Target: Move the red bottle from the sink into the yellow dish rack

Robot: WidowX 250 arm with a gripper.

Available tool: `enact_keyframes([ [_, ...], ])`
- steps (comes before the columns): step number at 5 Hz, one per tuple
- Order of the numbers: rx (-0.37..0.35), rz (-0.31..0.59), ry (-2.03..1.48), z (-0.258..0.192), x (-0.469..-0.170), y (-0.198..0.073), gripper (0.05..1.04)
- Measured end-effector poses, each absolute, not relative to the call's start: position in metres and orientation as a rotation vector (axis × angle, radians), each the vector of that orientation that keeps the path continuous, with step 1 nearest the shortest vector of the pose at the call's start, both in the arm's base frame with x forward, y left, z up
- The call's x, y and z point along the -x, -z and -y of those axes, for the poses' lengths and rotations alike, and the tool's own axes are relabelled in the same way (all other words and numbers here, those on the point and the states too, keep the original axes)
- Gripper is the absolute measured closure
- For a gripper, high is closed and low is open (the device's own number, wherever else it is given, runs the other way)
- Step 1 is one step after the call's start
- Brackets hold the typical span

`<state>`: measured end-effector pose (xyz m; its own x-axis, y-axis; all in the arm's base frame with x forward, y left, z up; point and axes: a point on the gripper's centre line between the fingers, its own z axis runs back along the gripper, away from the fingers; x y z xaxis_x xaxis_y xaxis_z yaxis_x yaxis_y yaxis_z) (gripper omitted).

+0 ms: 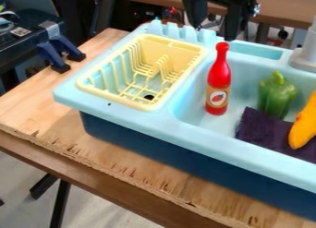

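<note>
1. The place looks like a robotics lab or workshop, not a home kitchen.
2. A black robot gripper (214, 32) hangs at the far side, over a light blue toy sink (167, 118) that sits loose on a plywood board (37, 100) with a rough, splintered near edge.
3. At the left, two dark blue clamps (51, 56) stand at the board's edge, beside black equipment (18, 47) bearing a square printed label (20, 32).
4. Dark table legs (60, 206) stand on a pale, hard floor (114, 215).
5. Another table (281, 11) stands at the far side.
</note>
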<state>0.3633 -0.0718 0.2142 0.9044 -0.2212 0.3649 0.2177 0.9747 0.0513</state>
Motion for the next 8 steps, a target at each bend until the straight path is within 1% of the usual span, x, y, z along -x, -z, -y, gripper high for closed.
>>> enact_keyframes([
  [1,0.038,0.356,0.221,0.072,-0.376,-0.2,0.083],
  [2,0.071,0.327,0.234,0.079,-0.381,-0.19,0.083],
  [3,0.099,0.319,0.23,0.078,-0.383,-0.18,0.083],
  [4,0.1,0.319,0.239,0.081,-0.383,-0.179,0.083],
  [5,0.091,0.304,0.237,0.082,-0.38,-0.173,0.133],
  [6,0.078,0.292,0.216,0.08,-0.376,-0.161,0.421],
  [7,0.089,0.294,0.215,0.081,-0.377,-0.162,0.701],
  [8,0.09,0.305,0.212,0.08,-0.376,-0.166,0.754],
])
